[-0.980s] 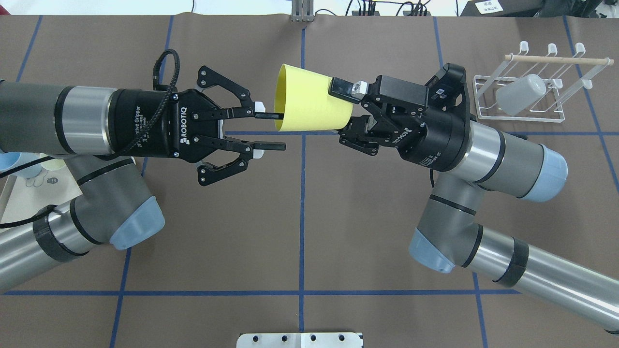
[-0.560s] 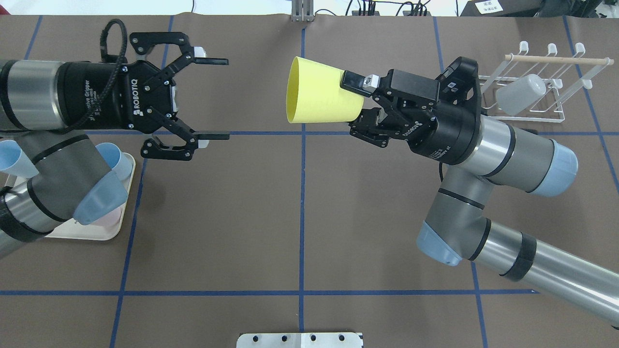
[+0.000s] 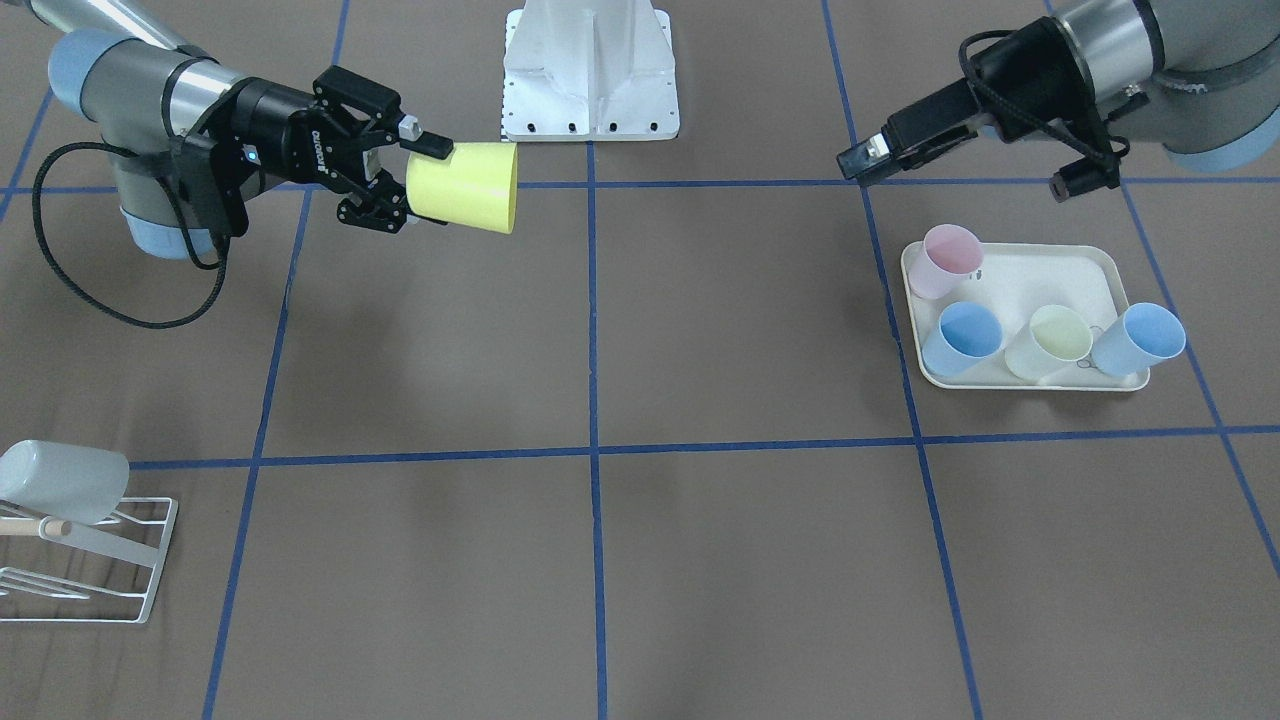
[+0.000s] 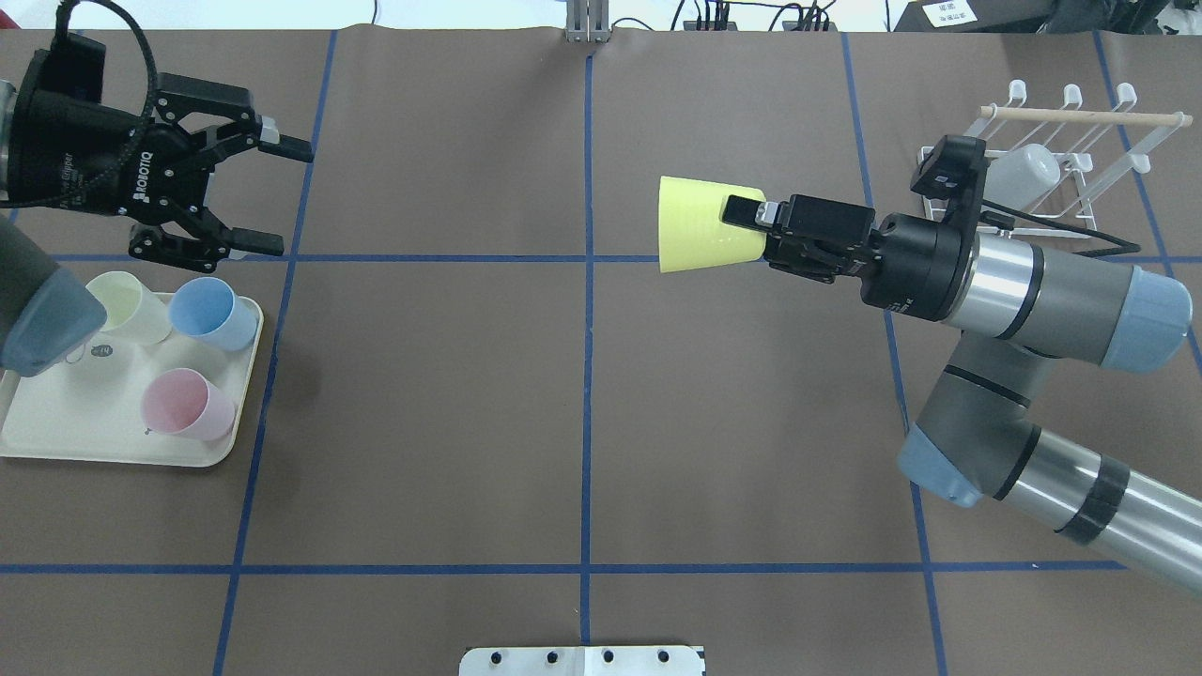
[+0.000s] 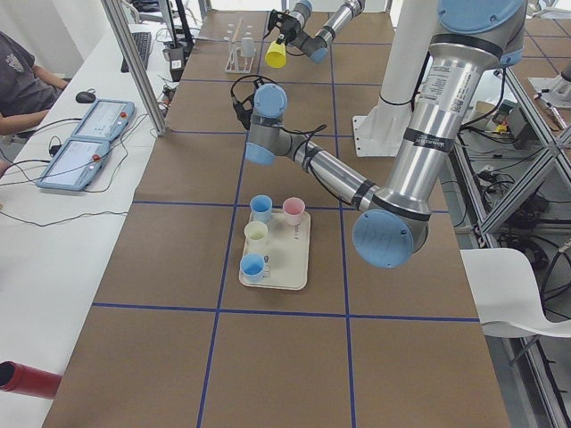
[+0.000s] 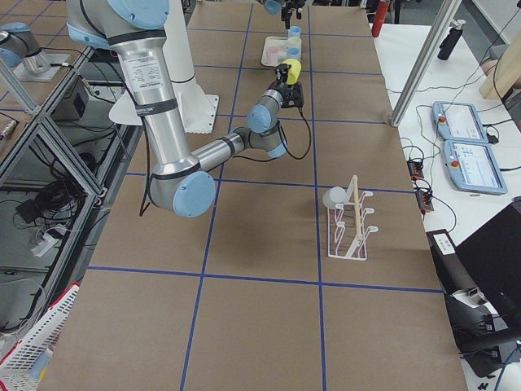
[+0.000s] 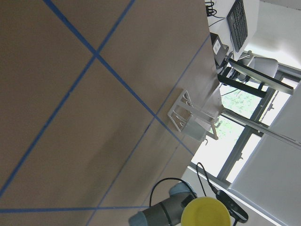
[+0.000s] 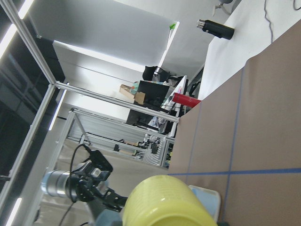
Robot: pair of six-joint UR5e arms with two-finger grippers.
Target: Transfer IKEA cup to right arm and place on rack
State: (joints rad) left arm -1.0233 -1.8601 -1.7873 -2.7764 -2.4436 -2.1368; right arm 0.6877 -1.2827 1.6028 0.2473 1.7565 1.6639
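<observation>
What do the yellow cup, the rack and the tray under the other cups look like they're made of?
The yellow cup: likely plastic, matte, evenly coloured, thin-walled. The rack: thin white rods, probably coated metal wire, plus a dowel of pale bare wood. The tray: cream, smooth, rounded corners, probably plastic or melamine; cannot tell which.

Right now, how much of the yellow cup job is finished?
The handover looks done: the right tool grips the yellow cup at its narrow end, and the left tool is open and empty near the tray. In hand: the cup hangs sideways above the table, apart from the rack. Left to do: carry it over and put it on the rack, beside the pale cup already there.
</observation>
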